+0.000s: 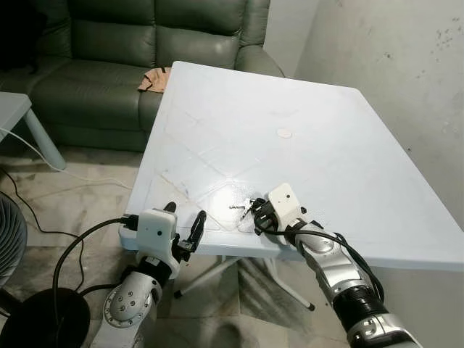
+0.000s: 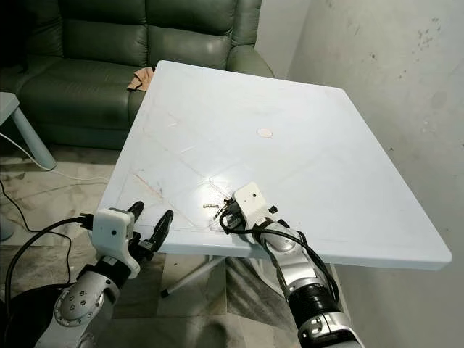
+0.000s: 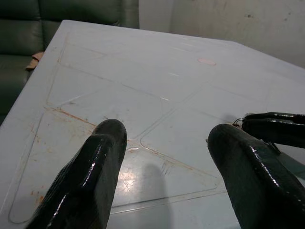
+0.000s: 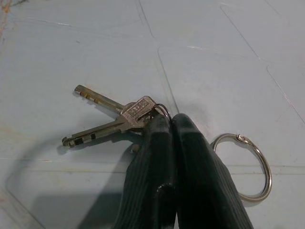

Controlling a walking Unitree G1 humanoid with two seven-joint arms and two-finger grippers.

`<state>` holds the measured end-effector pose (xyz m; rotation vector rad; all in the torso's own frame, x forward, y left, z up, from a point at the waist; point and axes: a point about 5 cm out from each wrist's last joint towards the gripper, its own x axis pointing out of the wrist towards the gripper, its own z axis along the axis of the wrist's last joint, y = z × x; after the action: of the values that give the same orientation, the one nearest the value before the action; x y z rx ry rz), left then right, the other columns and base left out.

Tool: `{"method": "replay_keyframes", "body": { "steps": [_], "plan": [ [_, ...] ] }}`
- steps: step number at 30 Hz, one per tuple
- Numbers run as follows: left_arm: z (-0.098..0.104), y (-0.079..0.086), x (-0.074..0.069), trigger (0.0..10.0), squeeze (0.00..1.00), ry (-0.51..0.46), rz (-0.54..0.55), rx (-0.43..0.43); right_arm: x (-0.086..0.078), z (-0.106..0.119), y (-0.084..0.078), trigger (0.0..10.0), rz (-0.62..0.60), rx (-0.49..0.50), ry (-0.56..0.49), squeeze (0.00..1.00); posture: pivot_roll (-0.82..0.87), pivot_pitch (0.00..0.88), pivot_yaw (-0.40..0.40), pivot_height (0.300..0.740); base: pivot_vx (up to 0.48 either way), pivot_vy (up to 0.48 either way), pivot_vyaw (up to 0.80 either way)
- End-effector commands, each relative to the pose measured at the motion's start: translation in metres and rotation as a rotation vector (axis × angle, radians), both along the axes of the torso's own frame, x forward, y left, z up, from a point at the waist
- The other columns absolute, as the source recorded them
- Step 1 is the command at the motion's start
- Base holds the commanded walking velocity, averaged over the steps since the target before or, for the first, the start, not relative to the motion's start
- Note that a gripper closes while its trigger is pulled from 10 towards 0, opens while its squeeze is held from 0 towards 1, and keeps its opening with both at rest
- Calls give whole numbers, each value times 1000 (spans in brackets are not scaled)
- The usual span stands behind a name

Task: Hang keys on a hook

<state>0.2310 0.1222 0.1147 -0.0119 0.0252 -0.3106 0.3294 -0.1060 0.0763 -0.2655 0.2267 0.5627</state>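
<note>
Keys [image 4: 112,117] lie on the table [image 1: 348,145], my right pincer [image 4: 171,125] clenched on their ring; left pincer [image 1: 185,221] released. Next I must lift and find a hook.

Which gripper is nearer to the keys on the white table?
The right. The right gripper is shut on the keys at their ring end. The left gripper is open at the table edge, apart from them.

Shiny metal keys [image 4: 112,117], glossy black tool fingers [image 3: 90,176], smooth scuffed plastic table [image 1: 341,145], leather sofa [image 1: 109,51]
</note>
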Motion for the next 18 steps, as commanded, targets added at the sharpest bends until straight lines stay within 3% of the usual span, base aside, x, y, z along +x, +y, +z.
{"method": "replay_keyframes", "body": {
  "steps": [1, 3, 4, 9, 18],
  "plan": [
    [4, -2, 0, 10000, 0, -11, -10, 2, 1, -2, -4, 5529, -3, -21, 18, 0, -36, 64, -145, 740, 0, 0, 0],
    [4, -2, 0, 10000, 0, -12, -9, 2, 0, -2, -4, 3804, 1, -8, 15, 0, -36, 64, -145, 740, 0, 0, 0],
    [4, -2, 1, 10000, 0, -12, -7, 3, 0, 0, -4, 0, -3, 10, 2, 0, -36, 63, -145, 740, 0, 0, 0],
    [4, -1, 2, 10000, 0, -17, 1, 8, 0, 3, -5, 0, -6, 53, -7, 0, -36, 59, -146, 740, 0, 0, 0],
    [11, 16, 16, 10000, 0, -54, 80, 37, 12, 24, -15, 0, -146, 330, 20, 0, -38, 28, -133, 740, 0, 0, 0]
  ]
}}
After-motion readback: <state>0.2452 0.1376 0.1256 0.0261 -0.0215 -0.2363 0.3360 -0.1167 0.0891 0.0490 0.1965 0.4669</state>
